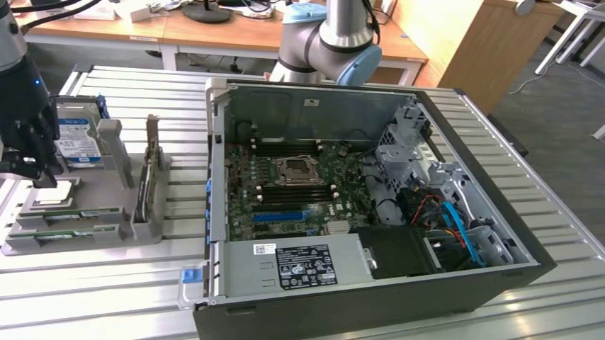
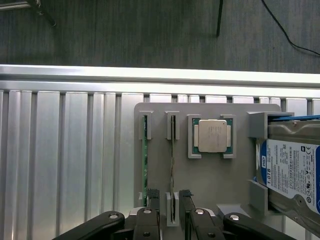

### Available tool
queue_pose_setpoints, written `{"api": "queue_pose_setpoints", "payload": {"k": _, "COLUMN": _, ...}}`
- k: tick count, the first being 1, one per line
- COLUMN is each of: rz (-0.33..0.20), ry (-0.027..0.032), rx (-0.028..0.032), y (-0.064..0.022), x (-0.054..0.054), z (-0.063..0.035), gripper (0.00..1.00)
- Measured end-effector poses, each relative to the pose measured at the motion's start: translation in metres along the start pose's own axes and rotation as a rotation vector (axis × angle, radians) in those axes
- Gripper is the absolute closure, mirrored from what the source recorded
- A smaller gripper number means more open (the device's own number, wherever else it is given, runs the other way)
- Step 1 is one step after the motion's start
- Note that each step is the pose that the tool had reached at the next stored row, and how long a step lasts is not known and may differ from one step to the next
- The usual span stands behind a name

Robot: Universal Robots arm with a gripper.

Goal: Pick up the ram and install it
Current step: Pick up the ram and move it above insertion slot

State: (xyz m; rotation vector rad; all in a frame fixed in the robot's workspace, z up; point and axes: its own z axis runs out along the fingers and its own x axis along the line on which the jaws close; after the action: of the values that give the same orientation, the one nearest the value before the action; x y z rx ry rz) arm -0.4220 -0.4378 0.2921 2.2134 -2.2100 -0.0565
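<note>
— Slatted aluminium table (image 1: pixel 113 297), lab desks behind it. A grey holder (image 1: pixel 142 219) sits on the table, with an open computer case (image 1: pixel 378 312) just beside the holder, on the exterior view's right of it.

— What's in the holder?

— Parts, each in its own pocket. Two memory sticks stand on edge in narrow slots at one end of the holder. A processor chip (image 2: pixel 212 136) lies flat in a framed pocket mid-holder. A hard drive (image 2: pixel 292 172) is at the holder's other end. Standing the sticks on edge leaves both flat faces free for a grasp from above.

— Which stick is the ram?

— The ram (image 2: pixel 172 160) is in the holder's inner slot, on the chip's side. The second stick (image 2: pixel 145 165) is in the holder's outermost slot.

— Gripper?

— The gripper (image 2: pixel 169 196) hangs over the holder, at one end of the ram's slot. Its fingers (image 2: pixel 186 196) are spread wide, one on each side of the ram, holding nothing. A gap shows on both sides.

— Why that pose?

— My reading: it is set square across the thin edge, so closing would pinch the flat faces.

— State of the task?

— The ram is seated in the holder, not lifted. The case lies side-open beside the holder with its motherboard (image 1: pixel 283 184) facing up, so it can be reached from above. Judged: pick-up in hand, install not begun.
</note>
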Motion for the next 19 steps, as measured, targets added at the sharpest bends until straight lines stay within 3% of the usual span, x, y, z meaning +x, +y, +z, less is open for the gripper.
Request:
{"api": "queue_pose_setpoints", "payload": {"k": 8, "rz": 0.000, "ry": -0.0001, "rx": 0.0001, "y": 0.0000, "x": 0.000, "z": 0.0008, "gripper": 0.70}}
{"api": "queue_pose_setpoints", "payload": {"k": 19, "rz": 0.000, "ry": 0.0000, "rx": 0.0000, "y": -0.0004, "x": 0.000, "z": 0.0107, "gripper": 0.70}}
